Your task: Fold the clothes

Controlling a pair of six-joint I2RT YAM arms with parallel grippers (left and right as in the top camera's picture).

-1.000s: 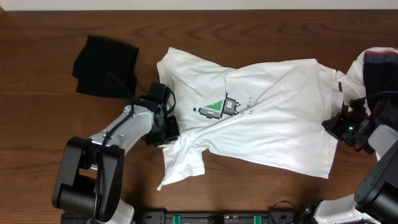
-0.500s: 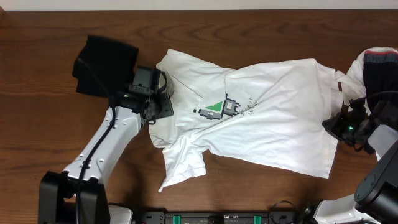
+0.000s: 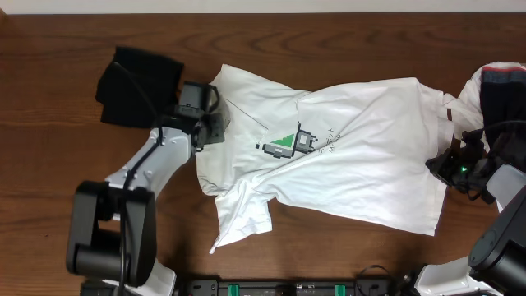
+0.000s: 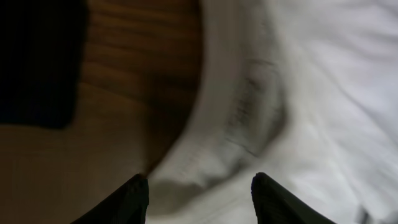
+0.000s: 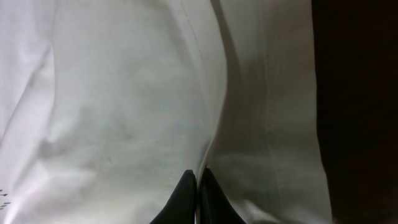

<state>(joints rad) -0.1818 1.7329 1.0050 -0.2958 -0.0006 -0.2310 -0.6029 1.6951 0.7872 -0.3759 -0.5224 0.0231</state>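
The white T-shirt (image 3: 345, 156) with a green-and-black pixel print (image 3: 288, 142) lies spread and wrinkled across the middle of the table. My left gripper (image 3: 217, 123) is open over the shirt's upper left edge. In the left wrist view (image 4: 199, 190) its fingers straddle a rumpled hem of the shirt (image 4: 249, 124), with bare wood to the left. My right gripper (image 3: 440, 168) is at the shirt's right edge. In the right wrist view (image 5: 198, 186) its fingers are shut on a raised fold of the shirt (image 5: 124, 112).
A black garment (image 3: 140, 86) lies at the back left, close to my left arm, and shows dark in the left wrist view (image 4: 37, 56). A white and black pile of clothes (image 3: 497, 86) sits at the far right edge. Brown wood table (image 3: 49, 164).
My left gripper has moved from the shirt's lower left sleeve to its upper left edge, away from the front. The right gripper and the shirt have stayed put.
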